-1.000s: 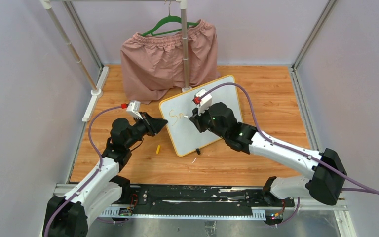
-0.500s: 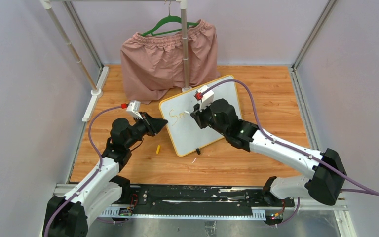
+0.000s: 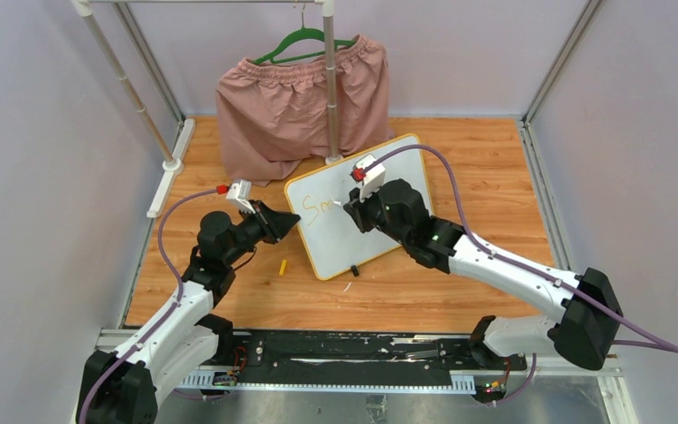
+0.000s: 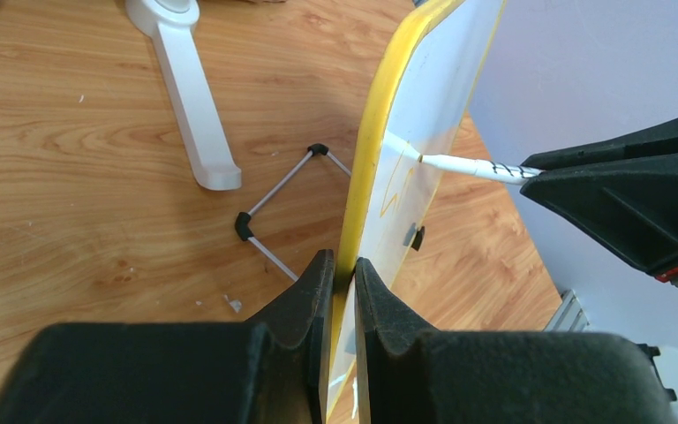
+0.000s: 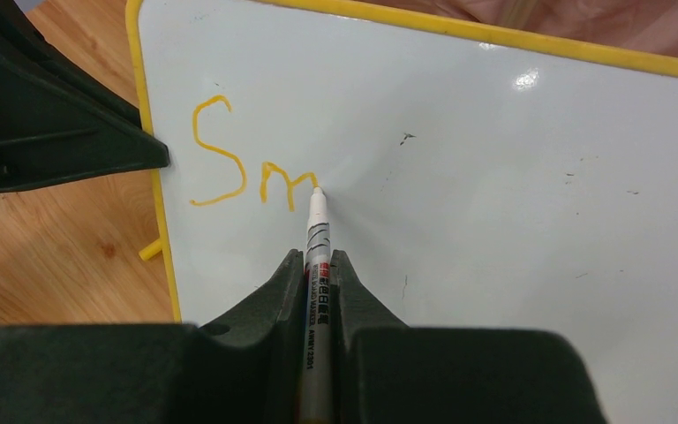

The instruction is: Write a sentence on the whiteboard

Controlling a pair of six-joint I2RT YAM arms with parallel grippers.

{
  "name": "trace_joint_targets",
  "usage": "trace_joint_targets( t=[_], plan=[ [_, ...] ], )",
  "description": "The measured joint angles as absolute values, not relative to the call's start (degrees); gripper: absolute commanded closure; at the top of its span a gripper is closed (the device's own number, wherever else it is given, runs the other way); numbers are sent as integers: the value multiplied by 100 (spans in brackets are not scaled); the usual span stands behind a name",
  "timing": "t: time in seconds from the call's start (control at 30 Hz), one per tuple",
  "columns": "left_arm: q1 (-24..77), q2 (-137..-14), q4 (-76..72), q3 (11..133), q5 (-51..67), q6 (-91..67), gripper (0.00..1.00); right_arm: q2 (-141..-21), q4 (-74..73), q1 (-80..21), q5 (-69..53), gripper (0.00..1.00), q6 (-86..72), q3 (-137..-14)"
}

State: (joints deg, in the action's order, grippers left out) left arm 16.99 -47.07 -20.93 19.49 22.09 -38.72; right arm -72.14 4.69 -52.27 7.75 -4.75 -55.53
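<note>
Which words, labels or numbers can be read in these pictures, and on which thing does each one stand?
"Sm": orange letters on the whiteboard.
Black print along the white marker: too small to read.
No other text shows.

The whiteboard bears orange letters "Sm"; the marker print looks illegible.

Adds more of the "m" to the sentence, which a second ago already shows the "S" and part of the "m". Moves the marker rightward across the whiteboard, tip now at the m's last leg. Shifts the right gripper and its wrist slightly right with it, the elbow following a little.
</note>
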Motion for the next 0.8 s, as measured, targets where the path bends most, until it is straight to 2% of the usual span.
trace_joint_targets(
  t=[0.8],
  plan=[
    [1699, -4683, -2095, 1949, 2272, -3872, 100, -6860, 215, -5194, 775, 100, -537, -5280]
  ],
)
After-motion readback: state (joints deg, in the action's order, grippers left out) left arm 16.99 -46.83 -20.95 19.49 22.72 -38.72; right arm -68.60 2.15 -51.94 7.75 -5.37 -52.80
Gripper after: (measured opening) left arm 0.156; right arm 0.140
